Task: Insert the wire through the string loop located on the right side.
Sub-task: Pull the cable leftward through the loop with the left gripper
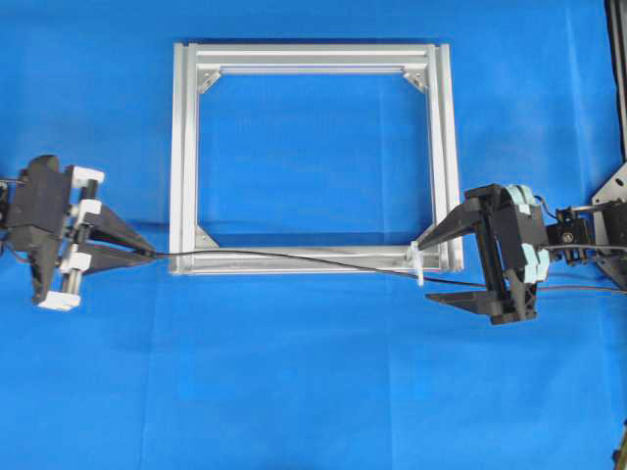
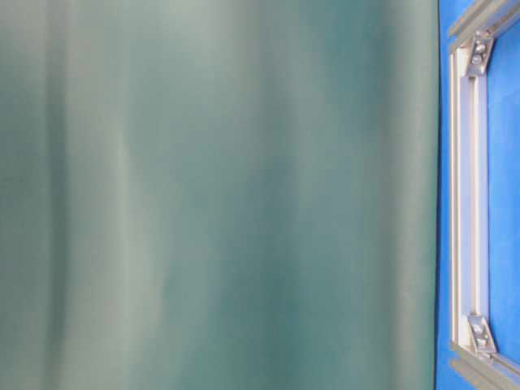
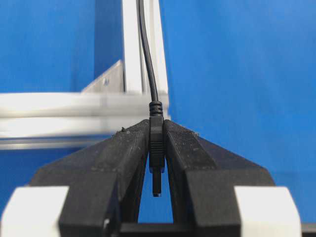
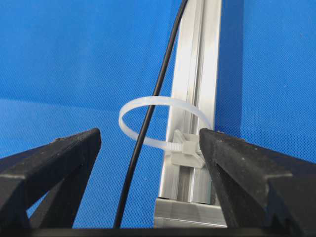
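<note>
The wire [image 1: 294, 257] is a thin black cable lying along the near rail of the silver frame [image 1: 184, 147]. My left gripper [image 1: 147, 252] is shut on the wire's plug end [image 3: 156, 148], and the slim tip points back between the fingers. The wire [image 4: 148, 118] appears to run through the string loop [image 4: 163, 101], a whitish translucent tie at the frame's near right corner [image 1: 418, 264]. My right gripper [image 1: 434, 269] stands open around the loop; one fingertip [image 4: 212, 140] is close beside the loop's clasp. Nothing is held in it.
The frame [image 4: 197, 74] lies flat on a blue cloth. Beyond the loop the wire [image 1: 588, 289] trails right under the right arm. A blurred green surface [image 2: 219, 195] fills most of the table-level view, leaving only one side of the frame [image 2: 467, 203] visible.
</note>
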Action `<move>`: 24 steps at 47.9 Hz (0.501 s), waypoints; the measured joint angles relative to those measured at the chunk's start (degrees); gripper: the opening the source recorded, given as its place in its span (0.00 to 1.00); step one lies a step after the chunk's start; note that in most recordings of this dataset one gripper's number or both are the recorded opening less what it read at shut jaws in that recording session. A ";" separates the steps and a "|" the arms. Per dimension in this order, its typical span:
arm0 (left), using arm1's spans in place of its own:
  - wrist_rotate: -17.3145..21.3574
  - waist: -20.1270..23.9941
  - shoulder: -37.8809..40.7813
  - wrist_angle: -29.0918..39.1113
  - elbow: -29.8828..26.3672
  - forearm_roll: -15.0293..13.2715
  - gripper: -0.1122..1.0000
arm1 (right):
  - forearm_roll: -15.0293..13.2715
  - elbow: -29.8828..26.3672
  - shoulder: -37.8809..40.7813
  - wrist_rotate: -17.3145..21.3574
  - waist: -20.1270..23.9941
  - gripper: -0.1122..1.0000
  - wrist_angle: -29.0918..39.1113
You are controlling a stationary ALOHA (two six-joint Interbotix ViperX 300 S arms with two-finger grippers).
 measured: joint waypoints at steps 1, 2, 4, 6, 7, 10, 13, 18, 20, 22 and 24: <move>0.09 0.00 -0.35 0.09 0.35 0.09 0.18 | 0.00 0.00 0.09 0.00 0.00 0.94 -0.09; 0.09 -0.09 -0.70 0.18 0.70 0.09 0.18 | 0.00 0.00 0.09 0.00 0.00 0.94 -0.09; 0.09 -0.09 -1.32 0.35 1.23 0.09 0.18 | 0.00 0.00 0.09 0.00 0.00 0.94 0.00; 0.09 -0.09 -1.85 0.62 1.41 0.09 0.18 | 0.09 0.00 0.09 0.00 0.00 0.94 0.00; 0.18 -0.09 -2.11 0.79 1.41 0.09 0.18 | 0.09 0.00 0.09 0.00 0.00 0.94 0.00; 0.35 -0.09 -2.46 1.41 1.41 0.09 0.18 | 0.00 0.00 0.09 0.00 0.00 0.94 0.00; 0.35 0.00 -2.37 2.46 1.23 0.09 0.18 | 0.00 0.00 0.09 0.00 0.00 0.94 -0.09; 0.26 -0.09 -1.49 5.01 0.00 0.00 0.18 | 0.00 0.00 0.09 0.00 0.00 0.94 0.00; 0.35 -0.09 -1.14 5.98 -0.53 0.09 0.18 | 0.00 0.00 0.09 0.00 0.00 0.94 0.00; 0.35 -0.09 -0.62 7.12 -1.05 0.00 0.18 | 0.09 0.00 0.09 0.00 0.00 0.94 0.00; 0.35 -0.09 -0.18 8.09 -1.49 0.09 0.19 | 0.09 0.00 0.09 0.09 0.00 0.94 0.00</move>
